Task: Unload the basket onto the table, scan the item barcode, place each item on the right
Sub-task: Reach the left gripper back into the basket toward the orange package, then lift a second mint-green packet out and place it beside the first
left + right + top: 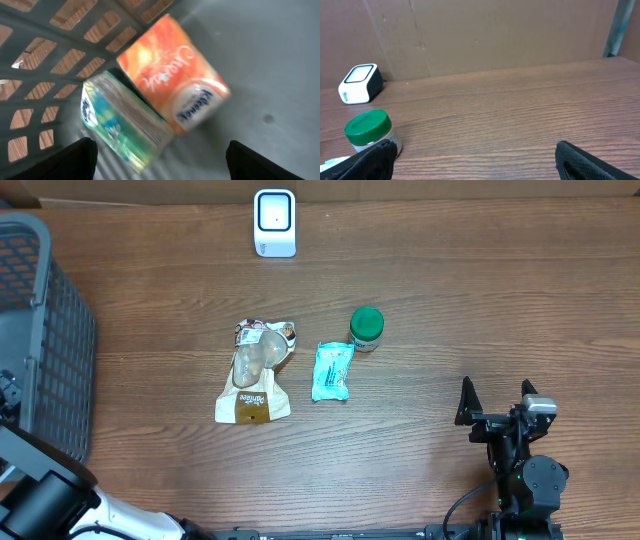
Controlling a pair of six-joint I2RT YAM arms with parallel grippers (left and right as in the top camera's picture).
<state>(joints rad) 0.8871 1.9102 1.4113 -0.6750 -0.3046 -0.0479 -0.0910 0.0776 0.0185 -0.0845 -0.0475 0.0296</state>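
Barcode scanner (pixel 274 222): white, sitting upright at the far edge of the wooden table (pixel 450 300), about mid-width; also showing far left in the right wrist view (pixel 360 82), in front of a brown cardboard wall (pixel 495 35).
Basket (pixel 50 350): gray plastic lattice, sitting at the table's left edge; the left wrist camera is looking down into it (pixel 45 55).
Orange Kleenex pack (pixel 170 70): lying tilted on the basket floor, brand label facing up; the picture is blurring a bit.
Green-and-blue tissue pack (pixel 125 125): lying on the basket floor against the lattice wall, touching the orange pack's side.
Left gripper (pixel 160 145): hovering over the two packs inside the basket, jaws wide open but closing, gripping nothing, not touching either pack.
Left arm (pixel 45 495): showing at the table's near-left corner by the basket; its gripper is not making itself out from overhead.
Snack pouch (pixel 255 375): brown and yellow, lying flat near the table's middle.
Teal packet (pixel 332 371): lying flat just right of the pouch, apart from it.
Green-lidded jar (pixel 366 327): standing upright just beyond the packet's far-right corner (pixel 370 131).
Right gripper (pixel 497 402): hovering near the table's near-right corner, well apart from every item, jaws standing fully apart with nothing between them (pixel 474 147).
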